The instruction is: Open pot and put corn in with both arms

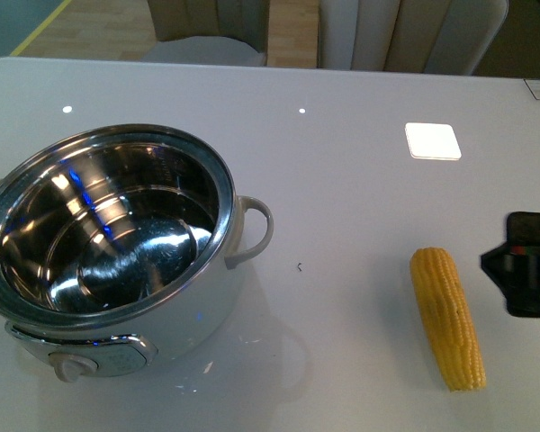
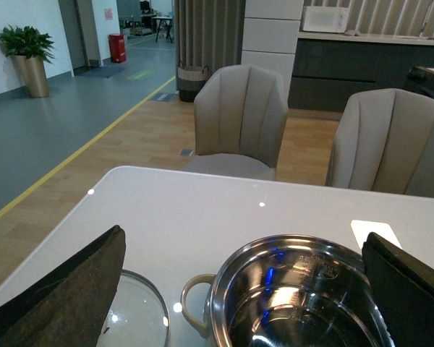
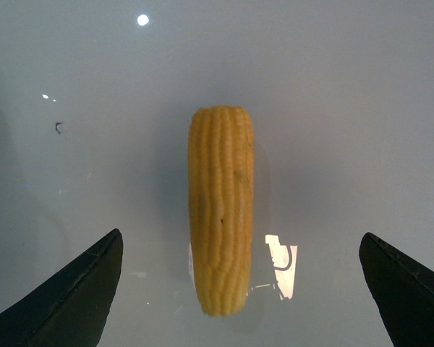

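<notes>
Right wrist view, right fingers (image 3: 72, 296) spread wide, corn (image 3: 220, 210) untouched, left fingers (image 2: 65, 289) spread, empty.

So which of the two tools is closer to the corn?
The right tool: the corn lies framed by its open jaws, while the left tool is over by the open pot.

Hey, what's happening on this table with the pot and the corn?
A two-armed robot is working on getting corn into a pot. The pot stands open and empty on the white table, and a glass lid lies beside it. The corn lies on the table off to the pot's right, not yet picked up. The right end effector hovers over the corn, spread wide and holding nothing. The left end effector is near the pot, open and empty too.
</notes>
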Available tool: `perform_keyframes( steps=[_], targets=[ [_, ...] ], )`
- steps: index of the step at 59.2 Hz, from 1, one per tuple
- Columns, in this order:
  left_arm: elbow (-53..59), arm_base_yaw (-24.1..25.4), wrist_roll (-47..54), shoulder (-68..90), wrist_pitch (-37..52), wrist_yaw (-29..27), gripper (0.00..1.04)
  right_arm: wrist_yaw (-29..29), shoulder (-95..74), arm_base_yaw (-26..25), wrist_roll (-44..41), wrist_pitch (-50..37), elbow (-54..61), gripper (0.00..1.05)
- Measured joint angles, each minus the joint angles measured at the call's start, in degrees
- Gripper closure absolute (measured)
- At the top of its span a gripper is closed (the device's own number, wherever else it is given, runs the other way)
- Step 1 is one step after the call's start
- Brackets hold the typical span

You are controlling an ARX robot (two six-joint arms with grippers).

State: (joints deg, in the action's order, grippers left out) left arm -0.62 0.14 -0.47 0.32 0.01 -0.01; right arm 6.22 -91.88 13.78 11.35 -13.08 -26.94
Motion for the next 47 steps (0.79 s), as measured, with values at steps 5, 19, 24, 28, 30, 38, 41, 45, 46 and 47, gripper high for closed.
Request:
perform_keyframes(
  steps=[5, 19, 24, 28, 30, 38, 41, 45, 46, 47],
  targets=[
    [0.0, 0.0, 0.0, 0.0, 0.0, 0.0, 0.07, 1.3, -10.1, 0.1, -0.9, -4.6, -2.4, 0.09],
    [0.0, 0.0, 0.0, 0.0, 0.0, 0.0, 0.07, -0.5, -21.3, -1.2, -3.5, -6.5, -7.1, 0.09],
    [0.0, 0.0, 0.0, 0.0, 0.0, 0.0, 0.07, -0.8, -24.0, -2.0, -3.7, -6.7, -10.3, 0.09],
    [0.0, 0.0, 0.0, 0.0, 0.0, 0.0, 0.07, -1.4, -26.5, -2.1, -3.7, -6.3, -11.8, 0.09],
    [0.0, 0.0, 0.0, 0.0, 0.0, 0.0, 0.07, -1.7, -27.7, -2.1, -3.7, -6.3, -12.2, 0.09],
    [0.0, 0.0, 0.0, 0.0, 0.0, 0.0, 0.07, -2.7, -30.2, -1.0, -3.7, -6.0, -13.6, 0.09],
    [0.0, 0.0, 0.0, 0.0, 0.0, 0.0, 0.07, -2.7, -31.0, -0.6, -3.7, -5.6, -14.3, 0.09],
    [0.0, 0.0, 0.0, 0.0, 0.0, 0.0, 0.07, -2.6, -32.4, 0.1, -4.0, -5.1, -15.2, 0.09],
    [0.0, 0.0, 0.0, 0.0, 0.0, 0.0, 0.07, -2.5, -32.9, 0.3, -4.2, -4.9, -15.4, 0.09],
    [0.0, 0.0, 0.0, 0.0, 0.0, 0.0, 0.07, -2.4, -33.2, 0.4, -4.3, -4.8, -15.5, 0.09]
  ],
)
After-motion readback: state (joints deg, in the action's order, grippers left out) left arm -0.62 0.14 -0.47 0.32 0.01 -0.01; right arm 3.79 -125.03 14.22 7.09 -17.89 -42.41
